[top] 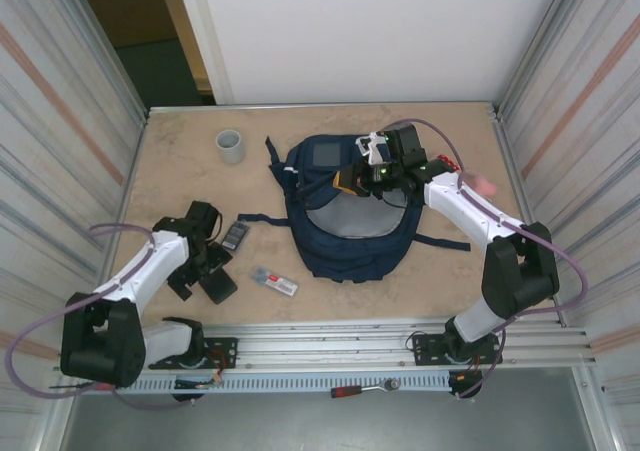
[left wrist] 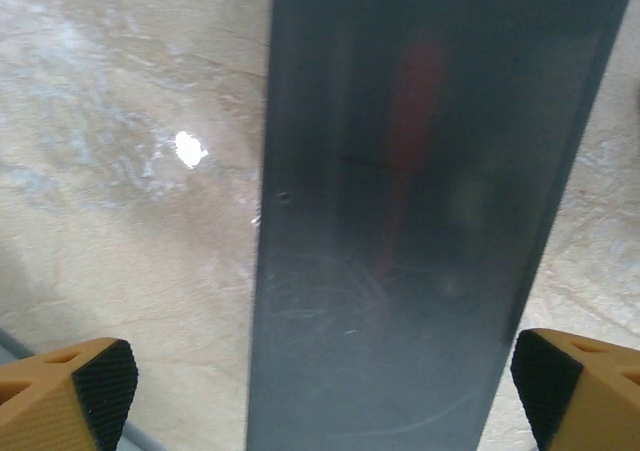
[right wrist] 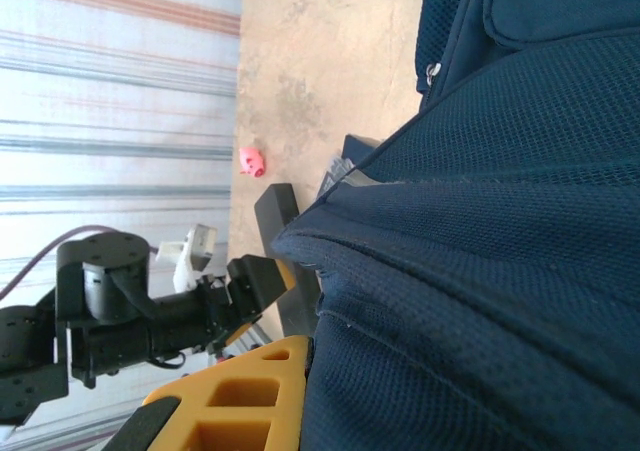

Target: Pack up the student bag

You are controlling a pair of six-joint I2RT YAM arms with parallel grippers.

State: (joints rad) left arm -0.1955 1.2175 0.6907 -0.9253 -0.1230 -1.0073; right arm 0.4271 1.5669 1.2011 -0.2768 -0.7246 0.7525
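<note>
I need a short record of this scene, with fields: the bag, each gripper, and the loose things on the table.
bag: student bag lies flat at the middle of the table
left gripper: left gripper open, jaws on either side of a dark flat slab
right gripper: right gripper shut on the bag's fabric near its top
loose things: grey cup; small dark device; small light pack

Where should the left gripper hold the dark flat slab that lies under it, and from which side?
Probably by its two long edges, across the narrow width, coming straight down from above. The slab lies flat on the table, and the left gripper is open with one finger outside each long edge.
</note>
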